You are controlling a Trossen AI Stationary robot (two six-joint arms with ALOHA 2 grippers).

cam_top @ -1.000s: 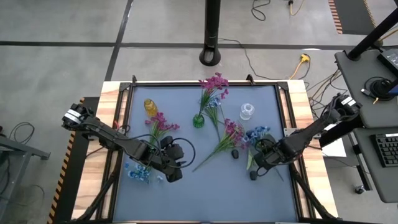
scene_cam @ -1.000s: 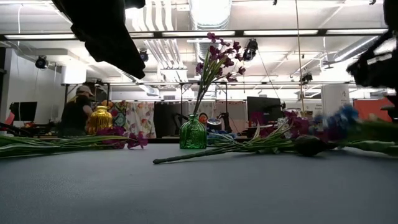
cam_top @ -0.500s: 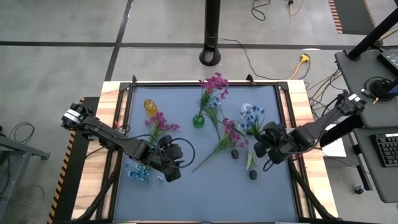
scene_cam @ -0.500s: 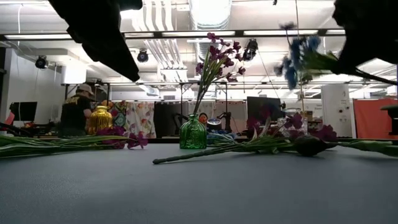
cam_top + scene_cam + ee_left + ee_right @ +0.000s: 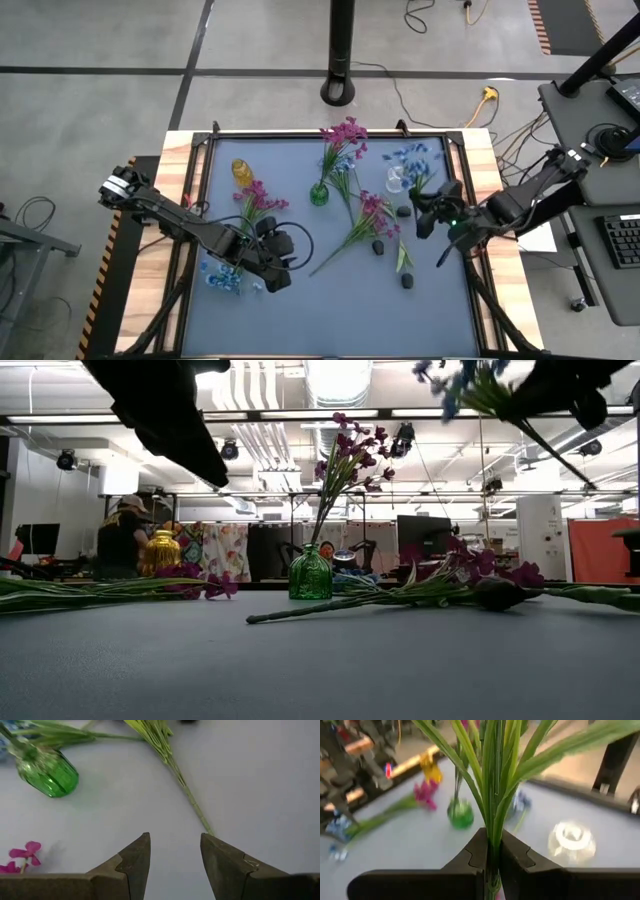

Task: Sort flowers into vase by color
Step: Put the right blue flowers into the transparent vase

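My right gripper (image 5: 428, 207) is shut on a light blue sprig (image 5: 411, 158) and carries it in the air beside the clear glass vase (image 5: 397, 180); its blue cluster shows high in the low view (image 5: 468, 380). A green vase (image 5: 319, 194) holds magenta flowers (image 5: 345, 134), stems in its neck. A yellow vase (image 5: 241, 171) stands at far left. Magenta sprigs (image 5: 368, 216) (image 5: 255, 200) and dark buds (image 5: 379, 246) (image 5: 407, 281) lie flat on the mat. My left gripper (image 5: 288, 243) is open, above the mat near another blue sprig (image 5: 222, 276). My right gripper pinches the blue sprig's bundle of green stems (image 5: 493, 851) between its two fingers, below the long leaves. The fingers lie across the stems. The sprig is lifted clear of the table, its blue cluster toward the far edge and its stem end (image 5: 446, 258) trailing toward the near edge.
The clear vase (image 5: 571, 840), green vase (image 5: 460, 814) and yellow vase (image 5: 431, 770) stand along the far half of the grey mat (image 5: 340, 310). A long green stem (image 5: 186, 795) lies ahead of my left gripper. A person (image 5: 122, 540) shows in the room behind.
My right gripper has risen from the mat and moved toward the far edge, toward the clear vase, staying shut on the blue sprig. The sprig has gone from lying by the dark buds to lifted clear, its cluster swung toward the far edge.
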